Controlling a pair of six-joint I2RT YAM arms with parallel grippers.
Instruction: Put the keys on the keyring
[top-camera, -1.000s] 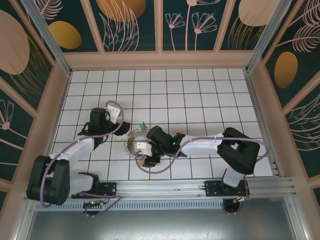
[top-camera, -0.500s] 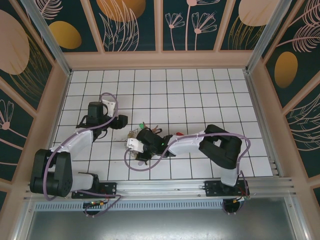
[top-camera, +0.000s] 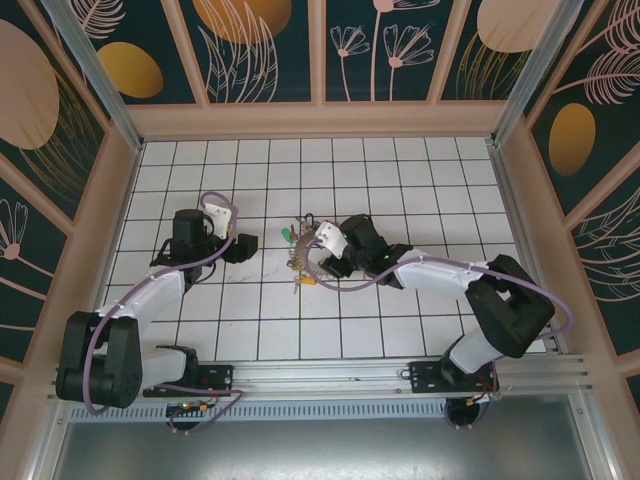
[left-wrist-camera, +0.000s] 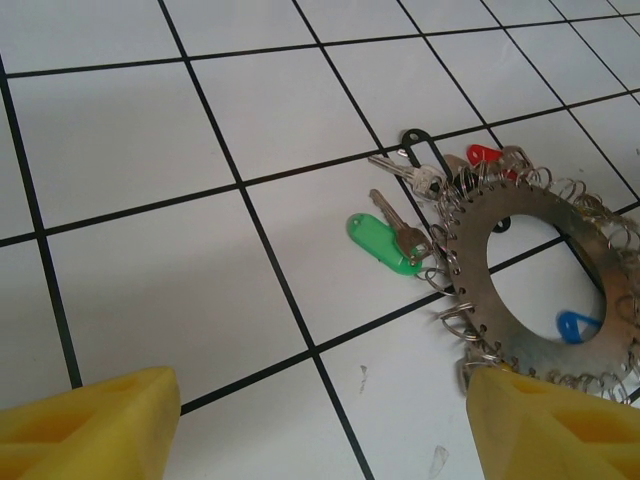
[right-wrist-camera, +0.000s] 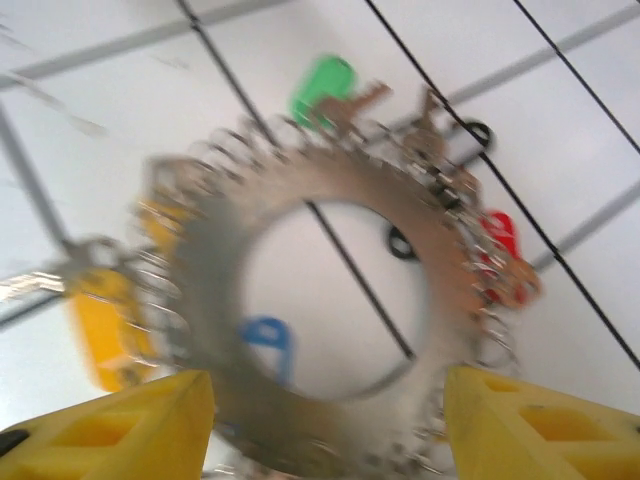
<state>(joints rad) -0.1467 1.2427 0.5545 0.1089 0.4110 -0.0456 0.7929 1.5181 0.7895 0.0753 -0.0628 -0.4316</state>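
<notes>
We see several keys (left-wrist-camera: 388, 238) lying attached around the keyring (left-wrist-camera: 540, 290), while both the left gripper (left-wrist-camera: 320, 425) and the right gripper (right-wrist-camera: 325, 425) stand wide and hold nothing.

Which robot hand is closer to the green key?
Right. The right gripper hovers beside the green key, over the keyring. The left gripper sits open farther off, on its other side.

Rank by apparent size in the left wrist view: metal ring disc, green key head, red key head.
1. metal ring disc
2. green key head
3. red key head, though it lies farther away and is partly hidden.
</notes>
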